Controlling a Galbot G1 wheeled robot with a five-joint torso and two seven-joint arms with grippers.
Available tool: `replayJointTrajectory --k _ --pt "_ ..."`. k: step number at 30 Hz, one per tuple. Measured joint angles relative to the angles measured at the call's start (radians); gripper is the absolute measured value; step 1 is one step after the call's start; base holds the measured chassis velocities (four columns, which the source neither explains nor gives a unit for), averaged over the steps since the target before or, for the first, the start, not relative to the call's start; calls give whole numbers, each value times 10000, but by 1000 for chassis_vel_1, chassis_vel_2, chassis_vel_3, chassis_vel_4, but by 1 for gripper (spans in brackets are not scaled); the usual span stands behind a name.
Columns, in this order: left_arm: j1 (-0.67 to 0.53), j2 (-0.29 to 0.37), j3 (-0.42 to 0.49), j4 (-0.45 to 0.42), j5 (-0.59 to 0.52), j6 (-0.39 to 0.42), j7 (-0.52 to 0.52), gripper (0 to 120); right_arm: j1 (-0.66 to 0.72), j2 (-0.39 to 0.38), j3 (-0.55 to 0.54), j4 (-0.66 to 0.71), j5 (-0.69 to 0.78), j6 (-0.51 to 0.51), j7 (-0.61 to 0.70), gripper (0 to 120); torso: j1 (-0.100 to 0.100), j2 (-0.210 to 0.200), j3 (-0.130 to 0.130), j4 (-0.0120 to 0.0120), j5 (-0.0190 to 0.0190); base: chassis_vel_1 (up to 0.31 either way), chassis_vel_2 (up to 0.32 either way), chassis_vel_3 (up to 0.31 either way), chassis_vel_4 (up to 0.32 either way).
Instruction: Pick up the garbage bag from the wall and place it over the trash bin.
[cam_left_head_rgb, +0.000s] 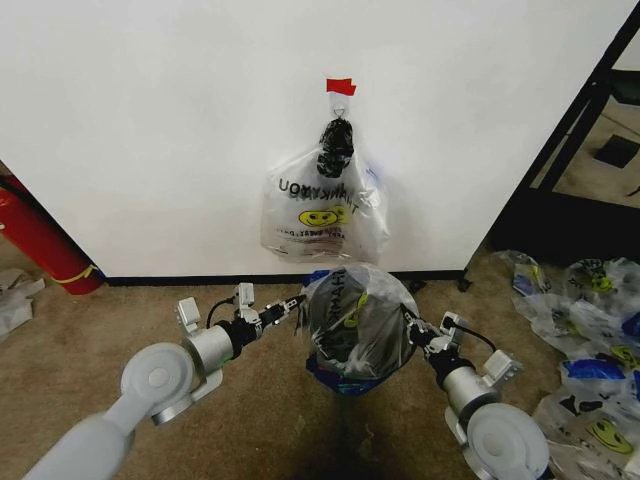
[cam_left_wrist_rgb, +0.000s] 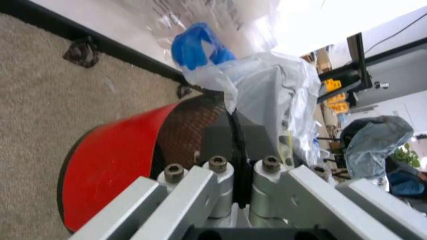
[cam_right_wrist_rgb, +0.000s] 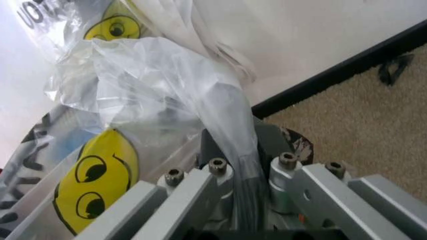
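The garbage bag (cam_left_head_rgb: 355, 320), clear with a yellow smiley face, is draped over the trash bin (cam_left_wrist_rgb: 193, 135), which stands on the carpet below the wall (cam_left_head_rgb: 150, 120). The bin's red base, dark sides and black rim show in the left wrist view. My left gripper (cam_left_head_rgb: 299, 304) is shut on the bag's edge at the bin's left rim. My right gripper (cam_left_head_rgb: 408, 327) is shut on a gathered fold of the bag (cam_right_wrist_rgb: 230, 115) at the right rim. The bag (cam_left_wrist_rgb: 273, 95) covers most of the bin in the head view.
A thick bundle of like bags (cam_left_head_rgb: 322, 205) with a black knot hangs from the hook under red tape (cam_left_head_rgb: 340, 86). A long red cylinder (cam_left_head_rgb: 40, 240) leans at the left. A heap of smiley bags (cam_left_head_rgb: 590, 350) and a black shelf frame (cam_left_head_rgb: 570, 130) stand at the right.
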Motion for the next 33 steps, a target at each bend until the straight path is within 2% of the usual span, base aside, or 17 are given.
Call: replayJointTrajectory --k 11,19,25,29,30,33 --pt "-167 -64 128 329 473 -164 -135 0 -114 48 -44 295 260 -53 0 1 0 0 0 0 1 0 0 0 0" --pt "-125 -379 236 528 1018 -166 -162 0 -164 49 -166 329 378 -98 -1 1 0 0 0 0 1 0 0 0 0" --pt "-41 -316 172 578 1253 -123 -229 0 -182 66 -200 299 384 -101 0 1 0 0 0 0 0 0 0 0 0" --pt "10 -25 -18 570 1549 102 -263 15 -145 70 -205 243 381 -95 7 1 0 0 0 0 1 0 0 0 0" --pt "10 -25 -18 570 1549 102 -263 15 -145 70 -205 243 381 -95 7 1 0 0 0 0 1 0 0 0 0" --pt "60 204 -168 512 1664 139 -252 28 -106 91 -209 167 364 -79 19 1 0 0 0 0 1 0 0 0 0"
